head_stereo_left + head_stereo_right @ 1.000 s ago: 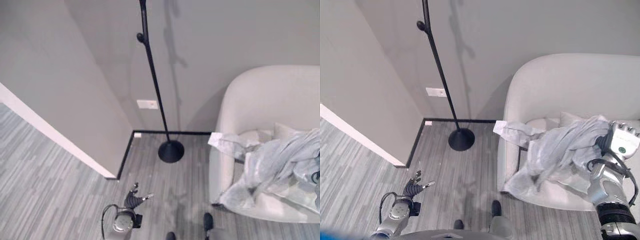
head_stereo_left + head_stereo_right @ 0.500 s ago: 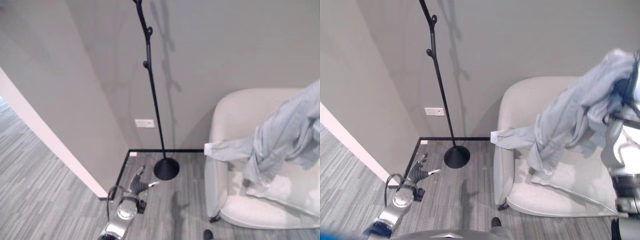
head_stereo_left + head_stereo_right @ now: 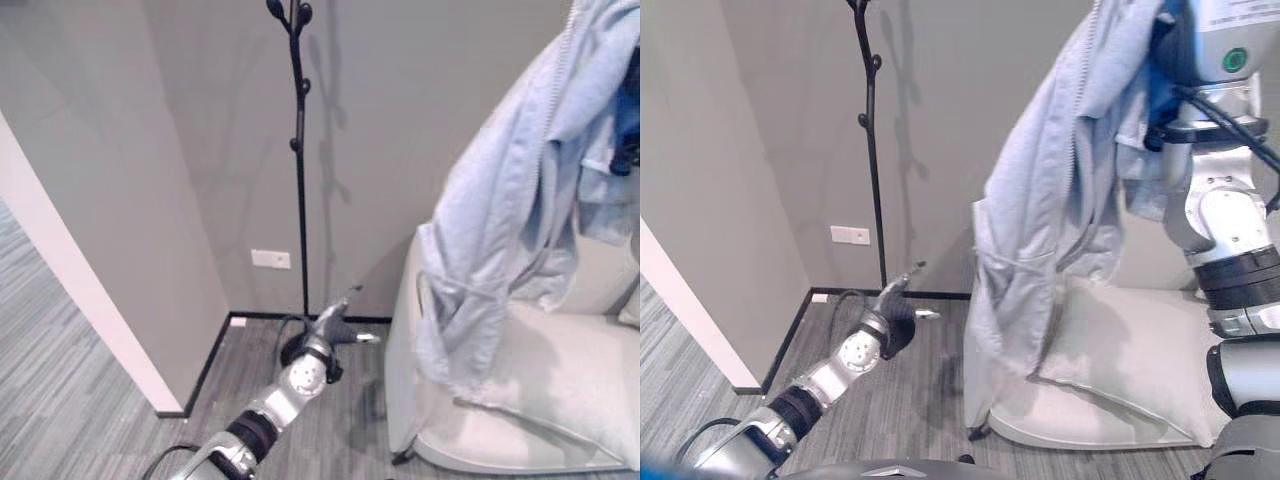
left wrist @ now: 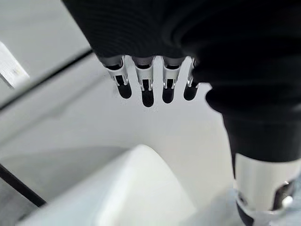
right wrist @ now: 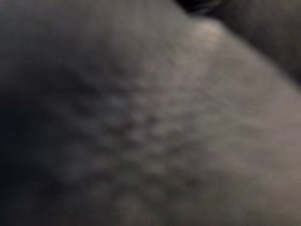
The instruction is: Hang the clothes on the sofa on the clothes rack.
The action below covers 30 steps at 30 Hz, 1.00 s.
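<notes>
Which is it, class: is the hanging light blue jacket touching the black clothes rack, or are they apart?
Apart. In the right eye view, bare wall separates the clothes rack from the light blue jacket, which hangs from the raised right hand over the sofa.

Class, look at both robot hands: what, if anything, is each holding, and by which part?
The right hand carries the light blue jacket by its upper part, raised above the sofa; its fingers are hidden in cloth. The left hand holds nothing, fingers straight.

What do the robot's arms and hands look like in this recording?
Both arms are jointed silver-grey metal with black ribbed bands. The left hand has a dark ribbed cover and silver, dark-tipped fingers. The right arm carries black cables and a round green mark near its wrist.
</notes>
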{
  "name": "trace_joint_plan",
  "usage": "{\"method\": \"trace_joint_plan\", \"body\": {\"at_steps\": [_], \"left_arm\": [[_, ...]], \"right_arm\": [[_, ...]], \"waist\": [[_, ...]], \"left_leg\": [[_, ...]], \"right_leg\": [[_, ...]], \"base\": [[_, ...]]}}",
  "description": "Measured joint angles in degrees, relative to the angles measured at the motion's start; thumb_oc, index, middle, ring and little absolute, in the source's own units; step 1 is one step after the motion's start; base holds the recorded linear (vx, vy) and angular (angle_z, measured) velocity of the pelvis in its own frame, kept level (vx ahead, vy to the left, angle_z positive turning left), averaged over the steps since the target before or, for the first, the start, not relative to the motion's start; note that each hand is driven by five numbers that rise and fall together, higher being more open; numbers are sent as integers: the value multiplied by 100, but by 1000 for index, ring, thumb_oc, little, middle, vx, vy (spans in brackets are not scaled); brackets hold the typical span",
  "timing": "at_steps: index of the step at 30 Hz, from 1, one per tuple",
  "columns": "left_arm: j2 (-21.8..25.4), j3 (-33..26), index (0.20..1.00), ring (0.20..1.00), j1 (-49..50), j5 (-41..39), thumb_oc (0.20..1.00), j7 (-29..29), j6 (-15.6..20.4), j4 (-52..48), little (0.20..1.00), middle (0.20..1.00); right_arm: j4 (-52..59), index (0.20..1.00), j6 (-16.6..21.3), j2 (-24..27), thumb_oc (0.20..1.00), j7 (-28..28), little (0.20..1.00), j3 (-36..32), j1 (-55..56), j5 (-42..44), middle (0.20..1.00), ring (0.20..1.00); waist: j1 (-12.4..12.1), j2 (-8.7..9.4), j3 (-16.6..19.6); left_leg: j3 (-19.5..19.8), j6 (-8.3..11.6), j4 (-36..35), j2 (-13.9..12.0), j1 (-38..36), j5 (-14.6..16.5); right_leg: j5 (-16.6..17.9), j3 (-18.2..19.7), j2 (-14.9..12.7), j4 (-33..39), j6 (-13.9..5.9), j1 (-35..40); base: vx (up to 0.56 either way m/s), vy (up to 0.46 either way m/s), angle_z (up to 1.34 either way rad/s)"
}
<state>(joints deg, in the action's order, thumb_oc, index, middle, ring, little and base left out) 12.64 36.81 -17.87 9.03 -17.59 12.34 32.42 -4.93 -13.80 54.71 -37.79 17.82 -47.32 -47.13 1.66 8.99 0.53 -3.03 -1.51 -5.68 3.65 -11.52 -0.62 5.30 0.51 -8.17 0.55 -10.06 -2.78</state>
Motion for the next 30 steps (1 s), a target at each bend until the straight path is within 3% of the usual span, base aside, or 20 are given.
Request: {"method": "trace_joint_plan", "body": {"at_steps": [6, 10, 13, 17, 21, 22, 23, 30], "left_arm": [[-431, 527, 1000, 1000, -227, -801, 1000, 166, -12, -50, 1000, 1000], [-612, 849, 1000, 1000, -528, -892, 1000, 250, -43, 5, 1000, 1000], [-775, 912, 1000, 1000, -639, -1425, 1000, 312, -57, 54, 1000, 1000], [-907, 1053, 1000, 1000, -703, -2078, 1000, 565, -56, 40, 1000, 1000], [-905, 1062, 1000, 1000, -701, -2646, 1000, 731, -63, 40, 1000, 1000], [-913, 1054, 401, 401, -700, -2989, 401, 830, -97, 40, 401, 401], [-912, 1053, 200, 200, -700, -3067, 200, 854, -106, 40, 200, 200], [-898, 961, 200, 200, -697, -3808, 200, 968, -180, 40, 200, 200]], "right_arm": [[5, 200, 88, -791, 200, 236, 200, 560, -89, 11, 200, 200], [7, 200, 168, -1128, 200, 394, 200, 794, -182, 55, 200, 200], [29, 200, 165, -1455, 200, 476, 200, 939, -441, 54, 200, 200], [75, 200, 178, -1461, 200, 577, 200, 1014, -741, 51, 200, 200], [78, 200, 166, -1458, 200, 592, 200, 1013, -765, 52, 200, 200], [73, 200, 151, -1459, 200, 599, 200, 1015, -765, 53, 200, 200], [73, 200, 150, -1460, 200, 601, 200, 1019, -765, 53, 200, 200], [-23, 200, 127, -1547, 200, 715, 200, 1106, -760, 50, 200, 200]], "waist": [[4, -1, -2], [21, 3, -4], [153, -7, -2], [143, -33, -3], [161, -87, 4], [159, -108, -4], [159, -111, -6], [147, -145, -22]], "left_leg": [[-9, 3, 0, 12, -54, 31], [-16, -1, 0, 22, -55, 43], [-17, -10, 2, 39, -81, 73], [-88, -22, 32, 71, -134, 128], [-122, -37, 32, 71, -168, 149], [-132, -34, 32, 74, -169, 148], [-133, -34, 33, 75, -169, 148], [-138, -31, 32, 77, -181, 152]], "right_leg": [[11, 17, -2, -84, 15, -6], [11, 21, -6, -92, 15, -9], [14, 93, -1, -188, 20, -23], [101, 161, 12, -315, 132, -85], [112, 185, 24, -365, 119, -81], [154, 198, 31, -366, 151, -74], [159, 199, 31, -365, 158, -74], [161, 209, 31, -363, 162, -61]], "base": [[-1, 0, -1], [0, 0, 0], [0, 0, 0], [4, 6, -9], [6, 5, -7], [0, 0, 0], [0, 0, 0], [0, 0, 0]]}}
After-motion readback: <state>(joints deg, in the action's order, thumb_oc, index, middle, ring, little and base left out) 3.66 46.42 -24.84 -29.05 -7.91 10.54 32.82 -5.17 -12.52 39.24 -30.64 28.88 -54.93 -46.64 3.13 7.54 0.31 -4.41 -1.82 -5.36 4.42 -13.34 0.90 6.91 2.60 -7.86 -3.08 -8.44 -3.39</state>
